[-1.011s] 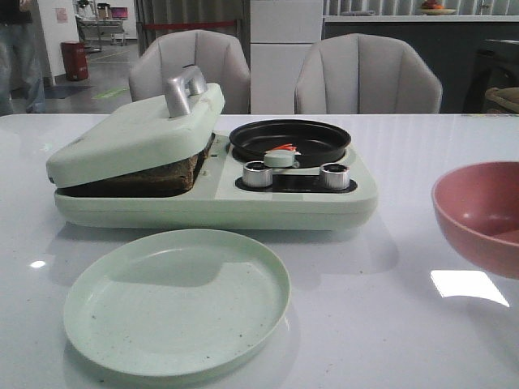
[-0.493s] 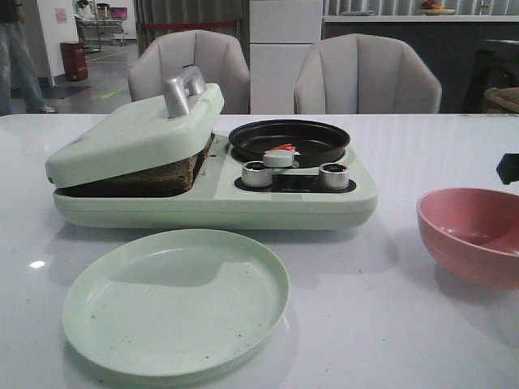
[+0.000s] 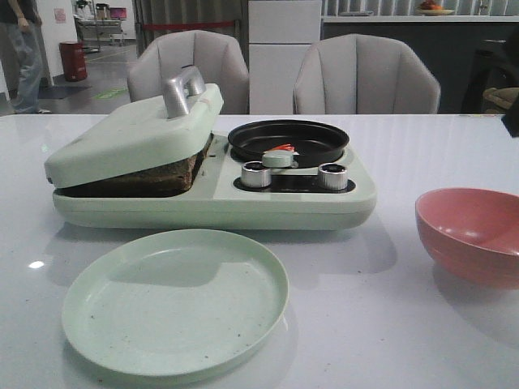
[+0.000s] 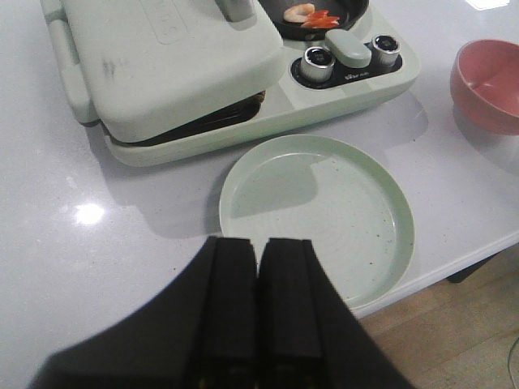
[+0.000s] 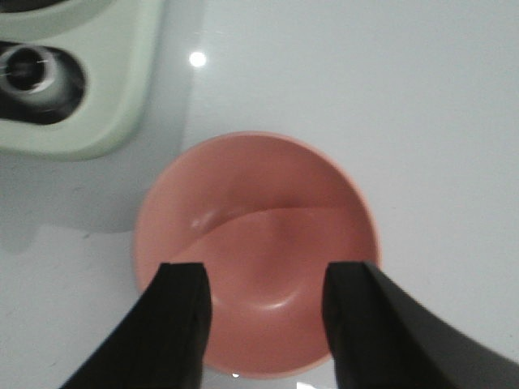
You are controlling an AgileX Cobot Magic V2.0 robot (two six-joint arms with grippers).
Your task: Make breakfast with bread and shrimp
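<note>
The bread (image 3: pixel 162 172) lies in the pale green breakfast maker (image 3: pixel 284 203), pressed under its tilted lid (image 3: pixel 130 134); only the dark brown crust edge shows (image 4: pixel 223 121). The shrimp (image 3: pixel 284 148), orange-red and white, rests in the black round pan (image 3: pixel 316 139), and shows in the left wrist view too (image 4: pixel 310 14). My left gripper (image 4: pixel 258 243) is shut and empty, hovering over the near rim of the green plate (image 4: pixel 357 243). My right gripper (image 5: pixel 263 279) hangs open straight above the pink bowl (image 5: pixel 255 219), holding nothing.
An empty green plate (image 3: pixel 174 304) sits in front of the maker. The pink bowl (image 3: pixel 474 235) stands on the table at the right. Two silver knobs (image 3: pixel 256 173) face the front. Two grey chairs (image 3: pixel 365 73) stand behind the table, whose near edge (image 4: pixel 454 263) lies close to the plate.
The pink bowl came down and left onto the table at the right and stays there. The right gripper, seen beside it half a second ago, has risen but still shows in part at the right edge of the front view.
</note>
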